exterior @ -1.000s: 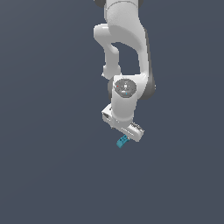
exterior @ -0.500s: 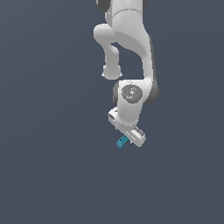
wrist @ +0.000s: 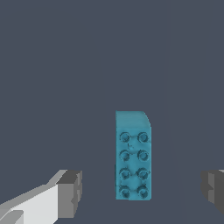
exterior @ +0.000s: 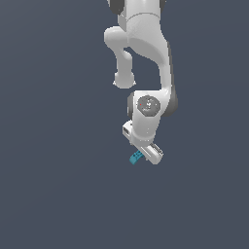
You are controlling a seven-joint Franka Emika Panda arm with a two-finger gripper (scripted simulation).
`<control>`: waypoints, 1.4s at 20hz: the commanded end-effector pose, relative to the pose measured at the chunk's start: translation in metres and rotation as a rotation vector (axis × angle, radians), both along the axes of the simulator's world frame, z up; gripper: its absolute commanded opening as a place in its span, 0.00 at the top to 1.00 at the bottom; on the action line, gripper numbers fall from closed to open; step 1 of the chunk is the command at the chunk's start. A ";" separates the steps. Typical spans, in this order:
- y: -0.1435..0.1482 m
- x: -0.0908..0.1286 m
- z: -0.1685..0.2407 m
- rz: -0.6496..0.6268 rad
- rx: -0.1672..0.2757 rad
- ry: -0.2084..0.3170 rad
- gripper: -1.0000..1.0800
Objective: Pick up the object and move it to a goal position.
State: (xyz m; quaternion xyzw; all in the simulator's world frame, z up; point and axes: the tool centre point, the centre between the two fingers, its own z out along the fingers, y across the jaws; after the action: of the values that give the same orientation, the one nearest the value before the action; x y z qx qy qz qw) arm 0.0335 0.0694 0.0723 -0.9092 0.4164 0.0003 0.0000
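Teal-blue and very small, the block [wrist: 133, 156] lies flat between the two fingers of the gripper [wrist: 142, 188], a little nearer to one finger than to the other. The gripper is wide open, and neither finger touches the block. There is clear space on both sides of it. The block's long side points straight out ahead of the gripper, along the gap, and its short side runs from finger to finger. So I think the fingers would close on the two long walls, which looks like a good way to grab it. I also think the gripper may need to slide a bit toward the block's side so it sits in the middle. The wrist view shows the little round dots on top of the block and the open gap around it. The exterior view cannot show that, because there the block [exterior: 136, 157] is just a small blue bit peeking out beside the white gripper [exterior: 146, 154]. It does show the arm [exterior: 146, 58] bent down low over the block.
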 end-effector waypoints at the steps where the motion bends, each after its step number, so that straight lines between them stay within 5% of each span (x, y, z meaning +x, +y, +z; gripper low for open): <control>1: 0.000 0.000 -0.001 0.000 0.000 0.000 0.04; 16: 0.000 0.000 -0.050 -0.005 0.000 0.000 0.04; 17: 0.000 0.000 -0.050 -0.005 0.000 0.000 1.00; 28: 0.000 0.000 -0.050 -0.004 0.000 0.000 1.00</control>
State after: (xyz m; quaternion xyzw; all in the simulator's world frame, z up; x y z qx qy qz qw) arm 0.0335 0.0697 0.0223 -0.9083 0.4183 0.0001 0.0001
